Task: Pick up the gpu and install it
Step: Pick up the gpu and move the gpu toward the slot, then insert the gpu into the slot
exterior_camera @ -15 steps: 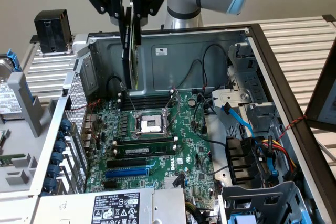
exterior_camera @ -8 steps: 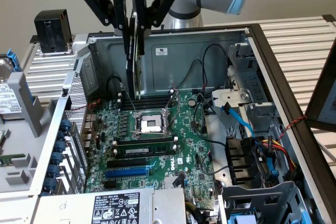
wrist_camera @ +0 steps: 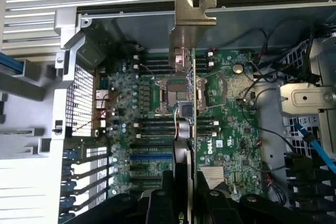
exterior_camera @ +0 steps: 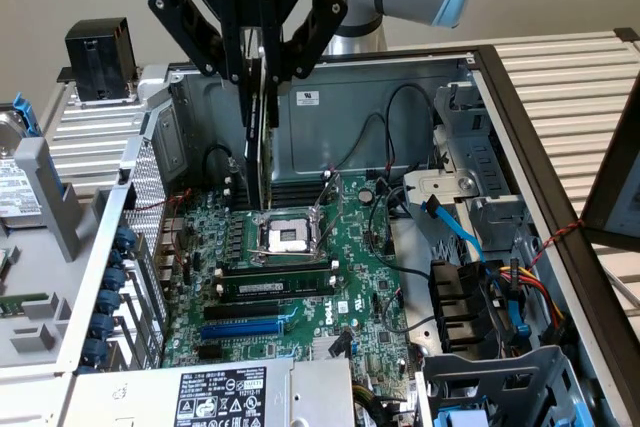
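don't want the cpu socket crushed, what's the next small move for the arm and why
Probably slide the gpu sideways toward the blue slot, without lowering yet. The gripper is shut on the card, which hangs on edge above the cpu socket, clear of the motherboard. The blue slot looks empty and lies nearer the power supply.

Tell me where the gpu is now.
In the exterior view the gpu hangs upright in the claw, left of centre, over the motherboard, its lower end near the CPU socket.
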